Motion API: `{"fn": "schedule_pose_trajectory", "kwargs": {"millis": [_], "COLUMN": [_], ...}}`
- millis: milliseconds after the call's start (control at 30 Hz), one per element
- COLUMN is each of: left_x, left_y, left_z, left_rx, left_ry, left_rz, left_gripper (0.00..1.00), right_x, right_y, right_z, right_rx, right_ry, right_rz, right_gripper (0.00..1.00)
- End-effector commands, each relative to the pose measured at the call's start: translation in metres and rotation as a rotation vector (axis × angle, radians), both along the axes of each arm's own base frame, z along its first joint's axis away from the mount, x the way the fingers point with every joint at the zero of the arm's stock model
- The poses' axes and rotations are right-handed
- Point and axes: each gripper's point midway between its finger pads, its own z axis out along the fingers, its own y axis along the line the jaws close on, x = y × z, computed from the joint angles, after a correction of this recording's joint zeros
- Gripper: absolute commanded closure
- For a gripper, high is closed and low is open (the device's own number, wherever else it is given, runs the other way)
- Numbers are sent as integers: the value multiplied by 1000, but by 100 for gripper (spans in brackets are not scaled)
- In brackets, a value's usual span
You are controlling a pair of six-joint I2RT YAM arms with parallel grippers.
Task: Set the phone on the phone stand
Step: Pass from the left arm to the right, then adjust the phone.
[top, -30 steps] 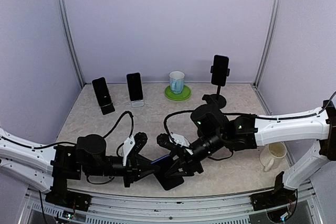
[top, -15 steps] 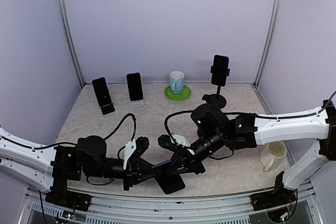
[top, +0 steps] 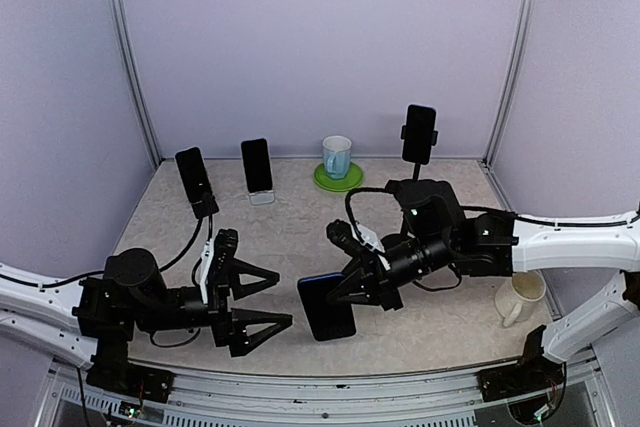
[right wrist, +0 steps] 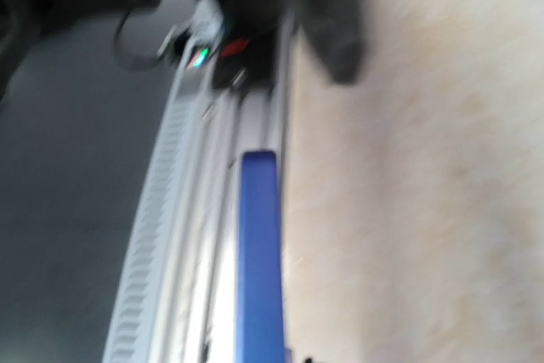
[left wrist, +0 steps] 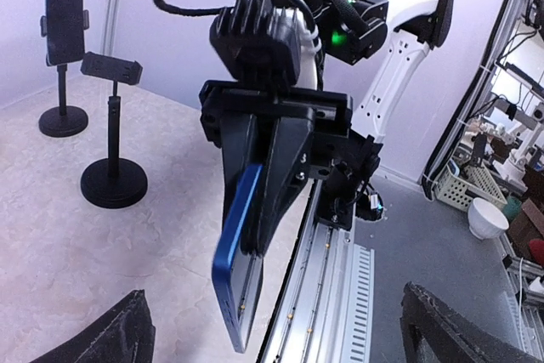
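Note:
The phone (top: 325, 309), dark with a blue edge, hangs on edge above the front of the table. My right gripper (top: 352, 290) is shut on its upper end. The left wrist view faces that grip, with the phone (left wrist: 234, 248) hanging below the right gripper (left wrist: 270, 159). The right wrist view is blurred and shows the phone's blue edge (right wrist: 259, 252). My left gripper (top: 255, 303) stands open and empty a short way left of the phone, its fingers (left wrist: 127, 337) spread wide. An empty phone stand (left wrist: 110, 70) with a round black base stands behind.
A second stand (top: 418, 134) at the back right holds another phone. Two more phones (top: 195, 179) (top: 257, 167) lean on stands at the back left. A mug on a green saucer (top: 337, 159) sits at the back centre, and a white mug (top: 520, 297) is at the right. The table's metal front rail (left wrist: 340, 295) runs close under the held phone.
The left gripper let go of the phone, opened wide and drew back to the left. The right gripper shut on the phone and carried it up and slightly right.

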Motion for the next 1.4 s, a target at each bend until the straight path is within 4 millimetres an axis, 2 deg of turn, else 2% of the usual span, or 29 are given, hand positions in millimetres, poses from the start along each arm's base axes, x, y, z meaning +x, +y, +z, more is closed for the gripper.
{"fn": "schedule_pose_trajectory", "kwargs": {"millis": [0,233,333,500,800,1000,1167,1333,1367], "left_x": [6,10,11,11,7,4,4,4,3], "left_y": [7,-1,-5,-9,-17,-24,-28,-27,-27], "left_z": [7,-3,-5,-3,-3,-5,-3,0,1], "left_rx": [-56,-49,-50,-59,-61,-62,-74,-92,-97], "left_ry": [1,19,23,19,23,28,26,30,30], "left_rz": [44,57,58,50,16,-8,-22,-43,-50], "left_gripper": [1,1,1,3,16,37,63,99,100], "right_x": [21,18,11,-2,-12,-9,-9,-9,-10], "right_y": [-3,-18,-21,-18,-17,-12,-9,-8,-8], "right_z": [63,110,121,123,123,118,114,112,112], "right_rx": [229,444,493,499,529,517,513,509,509], "right_ry": [-51,-26,-3,50,101,105,108,103,102], "right_rz": [-128,-186,-154,-71,-6,-16,-14,-8,-6], "right_gripper": [100,100,100,100,100,100,100,100,100]}}
